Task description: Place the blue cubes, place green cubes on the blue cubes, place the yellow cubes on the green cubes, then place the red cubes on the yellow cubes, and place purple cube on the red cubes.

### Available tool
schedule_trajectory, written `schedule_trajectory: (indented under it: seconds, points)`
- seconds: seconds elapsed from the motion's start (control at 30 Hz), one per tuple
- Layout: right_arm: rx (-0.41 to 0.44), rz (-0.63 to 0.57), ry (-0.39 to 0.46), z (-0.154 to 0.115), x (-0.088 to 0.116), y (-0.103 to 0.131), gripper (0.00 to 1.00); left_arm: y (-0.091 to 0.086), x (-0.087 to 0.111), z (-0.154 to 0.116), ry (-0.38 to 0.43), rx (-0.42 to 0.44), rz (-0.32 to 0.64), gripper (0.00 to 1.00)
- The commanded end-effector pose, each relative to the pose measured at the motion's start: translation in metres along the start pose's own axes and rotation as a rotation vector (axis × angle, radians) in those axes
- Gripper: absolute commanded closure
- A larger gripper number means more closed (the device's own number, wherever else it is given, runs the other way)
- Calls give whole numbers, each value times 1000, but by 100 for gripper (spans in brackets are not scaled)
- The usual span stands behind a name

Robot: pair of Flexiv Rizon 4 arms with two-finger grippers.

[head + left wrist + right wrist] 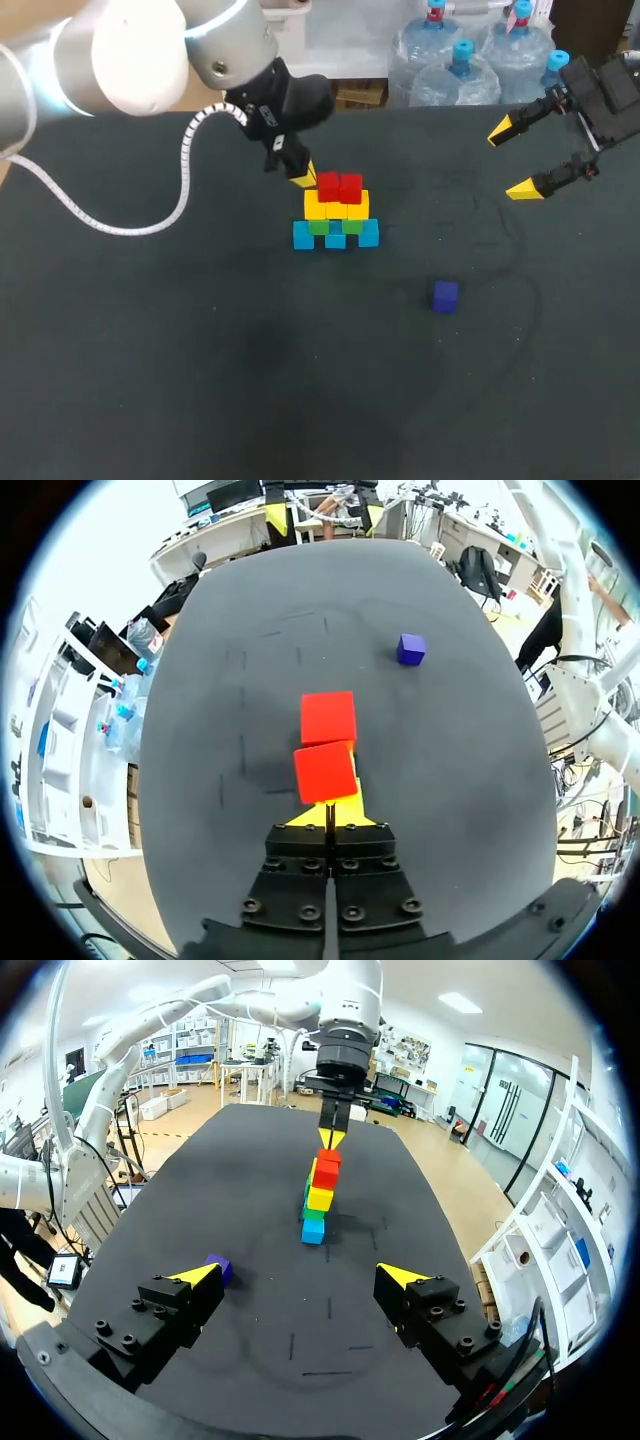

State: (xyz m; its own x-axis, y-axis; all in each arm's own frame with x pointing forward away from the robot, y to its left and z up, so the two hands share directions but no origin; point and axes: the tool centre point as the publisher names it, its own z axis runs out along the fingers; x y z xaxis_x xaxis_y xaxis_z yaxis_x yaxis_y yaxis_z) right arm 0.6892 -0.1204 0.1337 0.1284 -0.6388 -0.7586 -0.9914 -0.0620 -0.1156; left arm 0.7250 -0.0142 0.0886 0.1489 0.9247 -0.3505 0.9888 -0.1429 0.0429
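1. Purple cube (446, 296) sits alone on the dark table (150, 380). It is the thing nearest the camera in the head view.
2. Farther back, around mid-table and to the purple cube's left, stands the stack (336, 212). Blue cubes (336, 237) form a row at the bottom, with green cubes (320, 227) on them and yellow cubes (336, 207) above those. Two red cubes (340, 187) sit side by side on top.
3. Just behind the stack's left end, the left gripper (303, 178) hangs level with the red cubes. Its yellow tips are pressed together with nothing between them. Whether it touches the nearest red cube cannot be judged.
4. Farthest back, at the table's right rear edge, the right gripper (512, 160) hovers with its fingers spread wide and empty. It is well apart from both the stack and the purple cube.
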Motion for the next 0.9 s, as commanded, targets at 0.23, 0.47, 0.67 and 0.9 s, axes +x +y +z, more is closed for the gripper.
schedule_trajectory:
  seconds: [0.23, 0.47, 0.67, 0.9]
  points:
    - [0, -1, -1, 1, 0, -1, 0, 0, 2, -4, 6, 1, -5, 100]
    - [0, -1, -1, 1, 0, -1, 0, -4, 11, -19, 7, -35, -23, 100]
    - [0, -1, -1, 1, 0, -1, 0, -13, 28, -33, -8, -61, -49, 100]
    - [0, -1, -1, 1, 0, -1, 0, -24, 51, -48, -38, -88, -49, 100]
